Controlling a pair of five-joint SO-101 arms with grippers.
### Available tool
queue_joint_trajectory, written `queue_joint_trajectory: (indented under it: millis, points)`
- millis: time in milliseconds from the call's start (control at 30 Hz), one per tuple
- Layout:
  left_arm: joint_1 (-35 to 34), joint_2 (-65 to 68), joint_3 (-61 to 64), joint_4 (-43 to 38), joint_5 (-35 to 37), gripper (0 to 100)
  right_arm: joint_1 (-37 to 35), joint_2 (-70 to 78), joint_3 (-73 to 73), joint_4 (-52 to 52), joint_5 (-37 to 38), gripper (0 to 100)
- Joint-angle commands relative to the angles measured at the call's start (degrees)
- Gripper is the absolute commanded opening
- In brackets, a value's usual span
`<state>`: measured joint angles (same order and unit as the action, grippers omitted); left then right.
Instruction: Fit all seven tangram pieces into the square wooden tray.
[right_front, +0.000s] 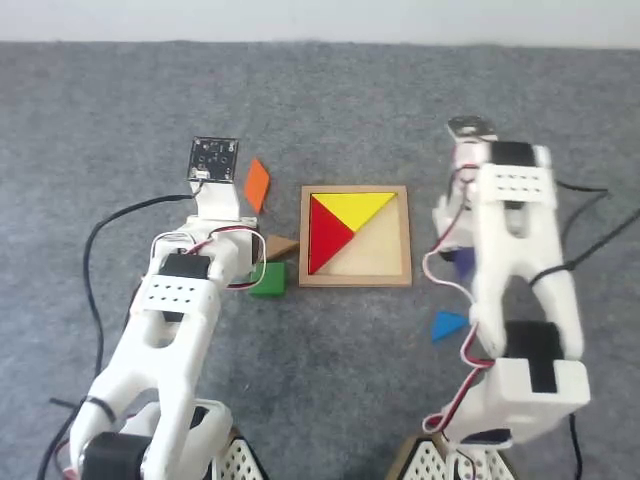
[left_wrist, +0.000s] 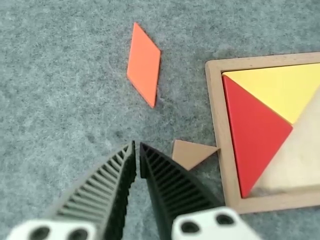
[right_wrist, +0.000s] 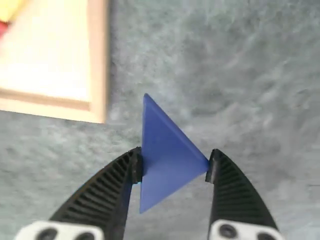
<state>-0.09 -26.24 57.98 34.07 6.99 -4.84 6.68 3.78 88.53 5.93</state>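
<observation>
Left hand (left_wrist: 136, 147) is pressed together and empty over the worktop (left_wrist: 60, 100), just beside the tan triangle (left_wrist: 191, 152) whose tip meets the tray (left_wrist: 215, 125), with the orange piece (left_wrist: 143, 64) farther off. Inside the tray I see the red triangle (left_wrist: 252, 135) and yellow triangle (left_wrist: 280, 85) seated, the rest bare wood. Right hand (right_wrist: 173, 160) pinches the blue triangle (right_wrist: 162, 135) by its edges, near the tray's corner; I judge it light, stiff and slick, so a grip across the middle should stop it twisting.
</observation>
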Motion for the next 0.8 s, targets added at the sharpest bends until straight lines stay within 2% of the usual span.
queue_joint_trajectory:
  millis: [0,233,300,567,767]
  points:
    - [-0.1,-2.6,-0.7,0.6,-0.3,1,-7.8,-0.5,-3.3,0.8,-9.0,16.2]
    - [-0.1,-2.6,-0.8,0.8,-0.1,1,-15.1,-0.5,-3.1,-4.9,-36.9,15.8]
    - [-0.1,-2.6,-0.8,0.8,0.0,1,-16.3,-0.5,-3.1,-5.1,-41.8,15.8]
    - [-0.1,-2.5,-2.5,4.5,2.2,1,-19.6,5.4,1.8,-14.7,-49.2,16.2]
    - [-0.1,-2.6,-2.6,4.6,2.4,1,-19.9,8.7,0.4,-15.6,-51.0,16.2]
